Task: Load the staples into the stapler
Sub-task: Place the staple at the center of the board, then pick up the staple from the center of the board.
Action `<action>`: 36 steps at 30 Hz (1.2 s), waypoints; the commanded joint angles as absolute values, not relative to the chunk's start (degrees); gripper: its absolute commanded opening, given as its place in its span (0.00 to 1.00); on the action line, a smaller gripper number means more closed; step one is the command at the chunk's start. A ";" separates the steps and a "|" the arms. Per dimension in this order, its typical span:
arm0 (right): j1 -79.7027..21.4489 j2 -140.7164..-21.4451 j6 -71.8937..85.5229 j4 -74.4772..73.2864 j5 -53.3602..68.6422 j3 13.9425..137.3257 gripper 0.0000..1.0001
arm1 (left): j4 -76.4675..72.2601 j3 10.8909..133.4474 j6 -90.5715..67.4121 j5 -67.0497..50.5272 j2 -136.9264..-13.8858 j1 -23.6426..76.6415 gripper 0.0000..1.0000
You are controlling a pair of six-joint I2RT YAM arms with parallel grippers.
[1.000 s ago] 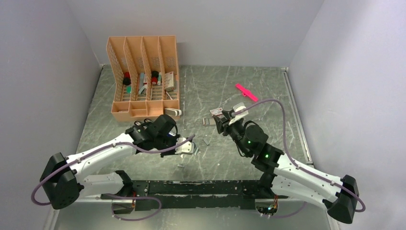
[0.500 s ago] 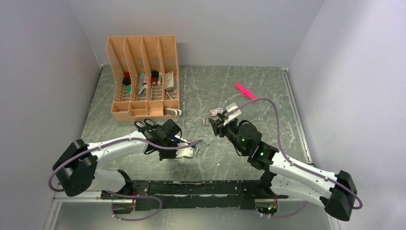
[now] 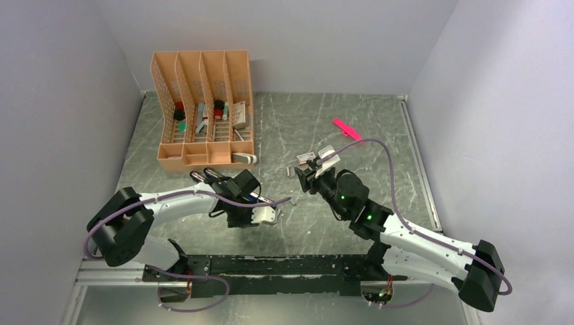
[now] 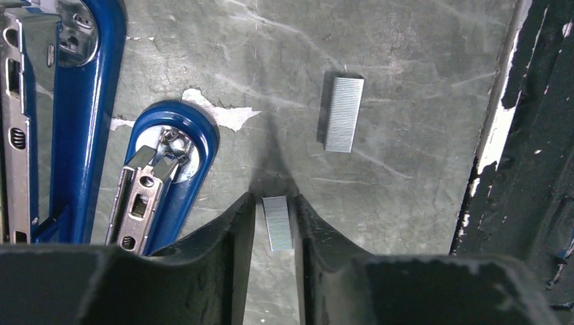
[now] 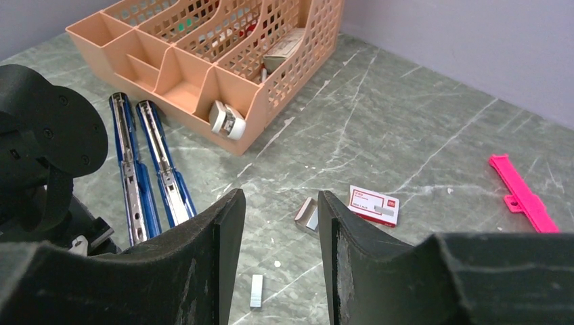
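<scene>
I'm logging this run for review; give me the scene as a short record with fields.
left gripper: jaws either side of a short staple strip lying on the table; grip unclear
right gripper: jaws open, holding nothing
stapler: blue, opened out flat on the table
longer staple strip: loose on the table, apart from the left gripper
staple box: on the table, untouched

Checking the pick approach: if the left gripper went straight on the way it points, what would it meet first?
Most likely the short staple strip lying between the left gripper fingers, together with the table under it. How far above them the tips are is unclear.
</scene>
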State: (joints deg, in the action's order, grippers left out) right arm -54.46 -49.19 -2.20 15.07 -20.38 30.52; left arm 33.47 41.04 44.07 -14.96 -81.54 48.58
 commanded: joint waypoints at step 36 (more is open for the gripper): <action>-46.45 -80.72 9.84 -8.31 -3.96 42.50 0.48 | 13.00 58.00 -7.40 1.62 -63.88 35.49 0.56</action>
State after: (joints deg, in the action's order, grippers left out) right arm -46.24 -78.30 9.21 -7.75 -6.63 41.74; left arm 9.93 55.61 -1.39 -2.72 -63.46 38.30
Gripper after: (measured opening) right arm 0.479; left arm 0.558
